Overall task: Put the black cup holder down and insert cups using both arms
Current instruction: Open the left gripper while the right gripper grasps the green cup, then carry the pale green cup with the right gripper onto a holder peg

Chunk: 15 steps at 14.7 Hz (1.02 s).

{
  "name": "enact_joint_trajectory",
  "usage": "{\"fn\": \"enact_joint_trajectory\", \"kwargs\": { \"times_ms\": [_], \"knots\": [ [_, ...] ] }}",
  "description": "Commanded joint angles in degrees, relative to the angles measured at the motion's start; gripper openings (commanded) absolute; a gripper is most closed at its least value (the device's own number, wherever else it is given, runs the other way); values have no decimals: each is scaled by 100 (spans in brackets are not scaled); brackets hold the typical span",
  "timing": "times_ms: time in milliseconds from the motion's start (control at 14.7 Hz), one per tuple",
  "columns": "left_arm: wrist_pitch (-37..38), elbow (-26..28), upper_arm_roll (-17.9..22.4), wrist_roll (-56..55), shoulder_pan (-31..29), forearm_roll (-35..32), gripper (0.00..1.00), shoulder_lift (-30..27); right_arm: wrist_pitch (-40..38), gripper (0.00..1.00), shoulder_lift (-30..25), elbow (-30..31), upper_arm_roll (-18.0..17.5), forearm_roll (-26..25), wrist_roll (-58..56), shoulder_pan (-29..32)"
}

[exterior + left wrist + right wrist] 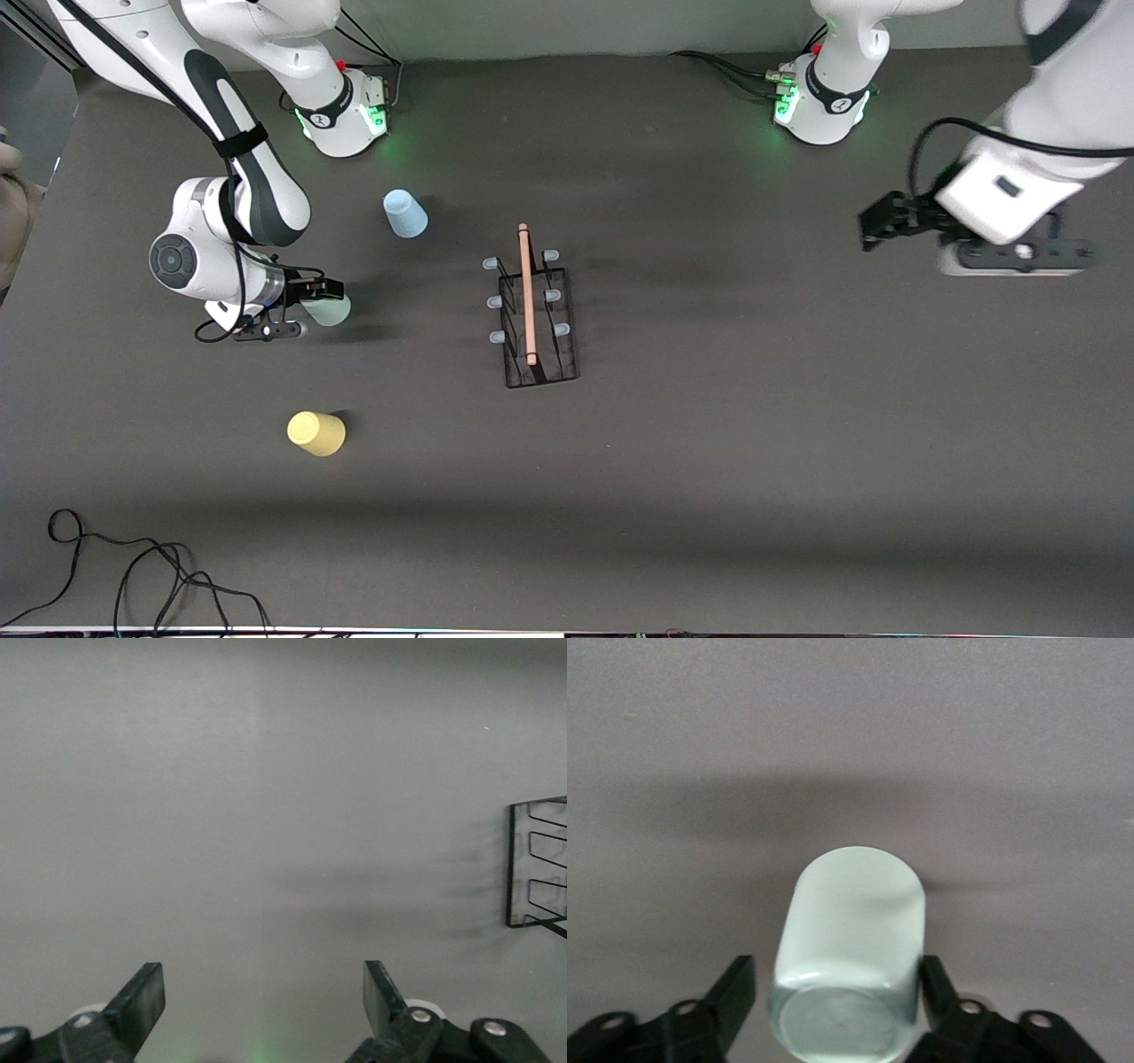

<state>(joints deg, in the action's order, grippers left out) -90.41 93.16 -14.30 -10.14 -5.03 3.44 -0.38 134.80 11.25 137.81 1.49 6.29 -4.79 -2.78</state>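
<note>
Our right pincer (321, 299) is closing its fingers (735, 992) on the sides of the mint cup (330, 310), one on each flank near the closed base, as the right wrist view shows. From that view we judge the cup not yet gripped. It sits low toward the right arm's end of the worktop (709, 487).

From there the rack (532, 310) lies toward the middle of the worktop, well apart from the cup. Its wooden rod (527, 292) runs toward and away from the front camera, with three pale pegs (493, 302) on each flank. So the carry goes crosswise to the rod, and the pegs on the right arm's flank are the ones we reach first; the cup's mouth must turn down over one.

The blue cup (405, 213) stands farther from the camera than the mint one, the yellow cup (316, 433) nearer; both are on the right arm's half.

Our left pincer (873, 227) moves spread wide and empty in the air over bare worktop at the left arm's end.
</note>
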Motion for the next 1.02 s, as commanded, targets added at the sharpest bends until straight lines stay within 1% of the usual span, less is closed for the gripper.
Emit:
{"fn": "enact_joint_trajectory", "kwargs": {
  "times_ms": [0, 68, 136, 271, 407, 475, 543, 679, 814, 950],
  "knots": [
    [15, 106, 591, 547, 140, 25, 100, -155, -216, 35, -88, -271, 35, -14, 110, -56],
    [-12, 97, 900, 636, 360, -1, 100, -155, -618, 27, -114, -542, 27, -14, 110, -56],
    [-29, 71, 1085, 689, 431, -71, 100, -147, -1188, 23, -123, -963, 35, -14, 110, -56],
    [-56, 45, 1375, 960, 572, -115, 100, -138, -2330, 22, -114, -1807, 27, -14, 128, -56],
    [-108, 18, 1858, 1050, 931, -168, 100, -111, -2975, 22, -123, -2423, -8, 65, 285, -91],
    [-117, -17, 1887, 1050, 933, -177, 100, -94, -3221, 22, -106, -2704, -9, 74, 469, -239],
    [-109, -52, 1878, 1058, 916, -212, 100, -76, -3345, 22, -88, -2925, -9, 74, 766, -519],
    [-109, -52, 1869, 1050, 994, -387, 100, -76, -3329, 22, -53, -3137, -9, 74, 1635, -1116],
    [-117, -52, 1642, 1050, 881, -397, 100, -59, -3303, 22, 87, -3391, 0, 65, 2505, -1897],
    [-117, -52, 1422, 1050, 697, -406, 100, -50, -3303, 22, 272, -3577, -9, 74, 3088, -2470]
  ]
}}
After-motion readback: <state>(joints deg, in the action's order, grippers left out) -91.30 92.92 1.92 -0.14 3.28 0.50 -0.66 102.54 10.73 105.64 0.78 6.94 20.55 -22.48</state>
